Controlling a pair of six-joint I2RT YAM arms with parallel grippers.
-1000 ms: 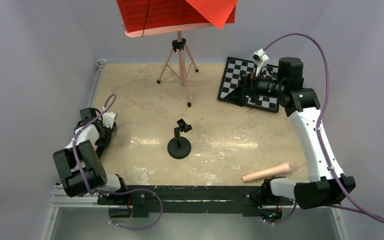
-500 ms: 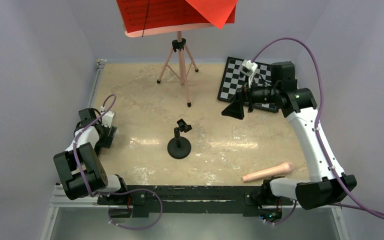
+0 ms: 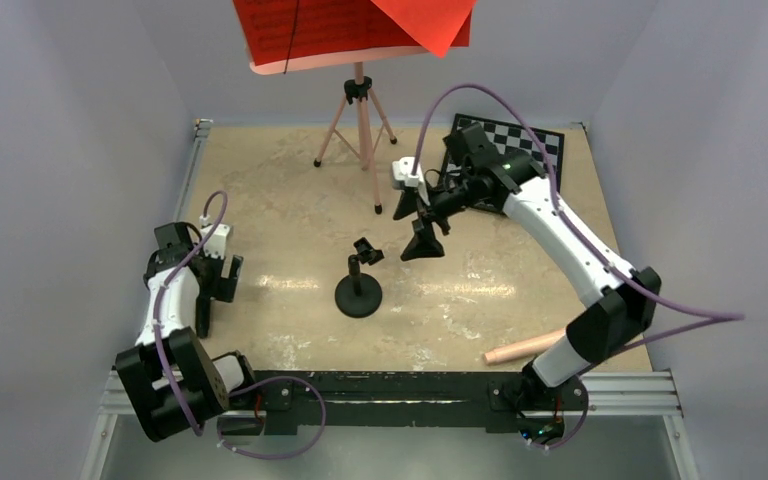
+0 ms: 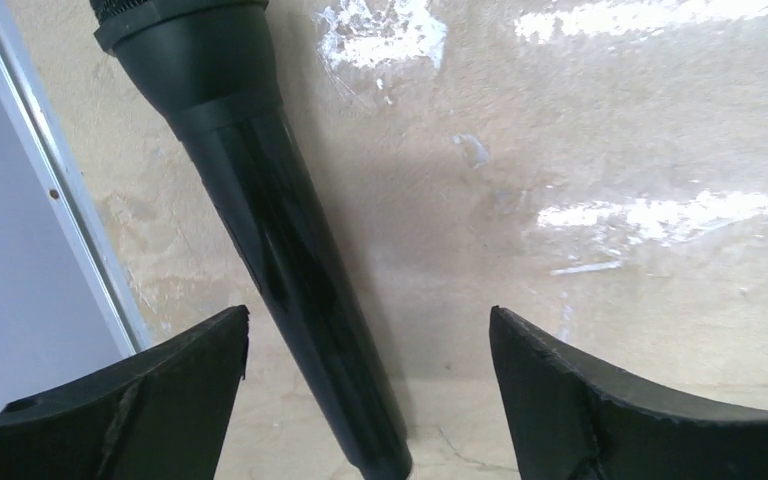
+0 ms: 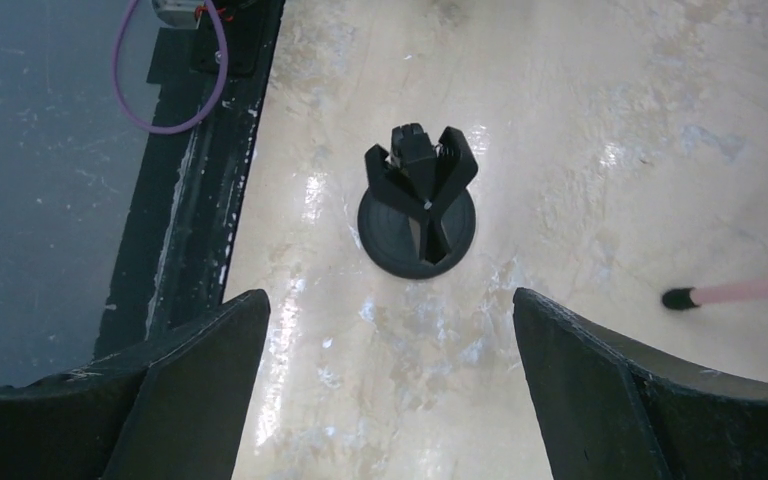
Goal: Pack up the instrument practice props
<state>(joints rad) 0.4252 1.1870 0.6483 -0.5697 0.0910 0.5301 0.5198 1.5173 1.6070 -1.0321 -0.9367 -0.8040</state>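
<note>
mic [image 4: 290, 270] flat on the table [image 3: 290, 190], bracketed by the open left gripper [image 4: 370, 318]

at the near left, close to the side rail [image 4: 50, 230], the mic is seen lying between the spread left fingers, untouched by either and nearer the left finger [image 4: 160, 390]. its long axis is slanted, with the head away from the wrist and toward the rail and the tail under the palm; a small shift toward the rail is judged needed before a closing would be centred. mid-table, the mic stand [image 5: 418, 215] is held upright on its round base, straight ahead of the right gripper [image 5: 390, 295], which is open, empty and well apart from it; that arm is the nearer one to it. furthest back, the music stand [image 3: 360, 110] is set up with red pages [image 3: 340, 25] on its tray.
</note>
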